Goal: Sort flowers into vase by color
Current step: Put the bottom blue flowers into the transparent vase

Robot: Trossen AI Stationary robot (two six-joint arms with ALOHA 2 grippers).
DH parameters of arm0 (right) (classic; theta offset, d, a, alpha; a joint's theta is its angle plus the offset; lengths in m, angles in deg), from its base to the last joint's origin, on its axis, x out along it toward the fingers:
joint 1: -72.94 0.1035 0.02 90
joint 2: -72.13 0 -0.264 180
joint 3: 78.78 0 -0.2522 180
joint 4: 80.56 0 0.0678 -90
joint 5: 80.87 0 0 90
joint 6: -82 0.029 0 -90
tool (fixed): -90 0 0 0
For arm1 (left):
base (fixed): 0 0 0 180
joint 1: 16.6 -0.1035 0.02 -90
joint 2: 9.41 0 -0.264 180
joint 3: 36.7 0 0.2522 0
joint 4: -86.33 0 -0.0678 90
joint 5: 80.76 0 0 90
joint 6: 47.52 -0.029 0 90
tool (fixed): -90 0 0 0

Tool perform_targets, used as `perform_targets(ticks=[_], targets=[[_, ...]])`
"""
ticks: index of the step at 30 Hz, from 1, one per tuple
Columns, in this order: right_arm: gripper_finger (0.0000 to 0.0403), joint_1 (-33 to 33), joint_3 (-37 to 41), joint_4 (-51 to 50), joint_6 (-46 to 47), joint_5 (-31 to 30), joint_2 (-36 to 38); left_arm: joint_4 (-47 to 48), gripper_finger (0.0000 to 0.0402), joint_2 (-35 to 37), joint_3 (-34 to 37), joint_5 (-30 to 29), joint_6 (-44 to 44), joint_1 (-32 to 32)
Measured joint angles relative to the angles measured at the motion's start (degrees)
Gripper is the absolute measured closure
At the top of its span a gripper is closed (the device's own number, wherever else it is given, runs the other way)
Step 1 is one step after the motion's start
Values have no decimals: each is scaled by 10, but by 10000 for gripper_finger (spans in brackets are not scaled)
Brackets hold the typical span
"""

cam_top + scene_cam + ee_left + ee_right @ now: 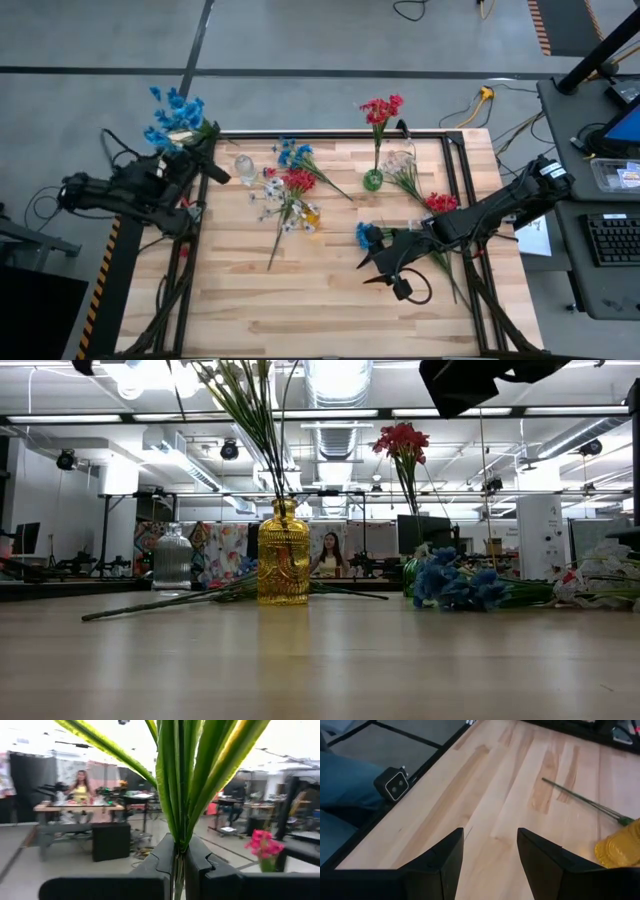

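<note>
Green vase (373, 180): holds upright red flowers (381, 108). Yellow vase (283, 567): holds stems. Clear vase (244, 166): contents cannot be told. Left gripper (179, 862), at the table's far-left corner: fingers pinch blue flowers (174, 117), stems vertical. Right gripper (489, 851): fingers spread, above the tabletop (520, 785). Loose blue sprig (458, 584) lies flat.

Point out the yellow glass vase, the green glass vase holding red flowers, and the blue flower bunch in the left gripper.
yellow glass vase (283, 565): low view, on its ribbed body.
green glass vase (373, 180): high view, on its round base.
blue flower bunch (175, 117): high view, on the blossoms.
left gripper (179, 865): left wrist view, where the fingers pinch the stems.
</note>
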State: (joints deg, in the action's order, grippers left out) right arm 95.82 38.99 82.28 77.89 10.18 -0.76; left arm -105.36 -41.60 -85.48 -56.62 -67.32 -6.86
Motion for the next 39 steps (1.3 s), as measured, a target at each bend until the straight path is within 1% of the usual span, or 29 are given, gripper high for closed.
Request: perform_targets(ticks=[4,7,10,13,18,23,27,39], targets=[[227,0,0,14,-10,-1,0,106,401,8,22,70,118,-82],[225,0,0,19,-11,-1,0,194,401,7,30,134,199,-163],[225,0,0,19,-5,-1,0,260,401,7,32,210,254,-251],[225,0,0,19,4,-1,0,292,401,9,33,288,278,-332],[223,0,0,19,6,-1,0,300,401,16,33,424,293,-453],[225,0,0,19,7,-1,0,330,401,0,41,525,313,-552],[223,0,0,19,12,-1,0,328,401,-20,42,576,315,-583],[225,0,0,18,12,-1,0,349,401,-62,42,580,318,-583]])
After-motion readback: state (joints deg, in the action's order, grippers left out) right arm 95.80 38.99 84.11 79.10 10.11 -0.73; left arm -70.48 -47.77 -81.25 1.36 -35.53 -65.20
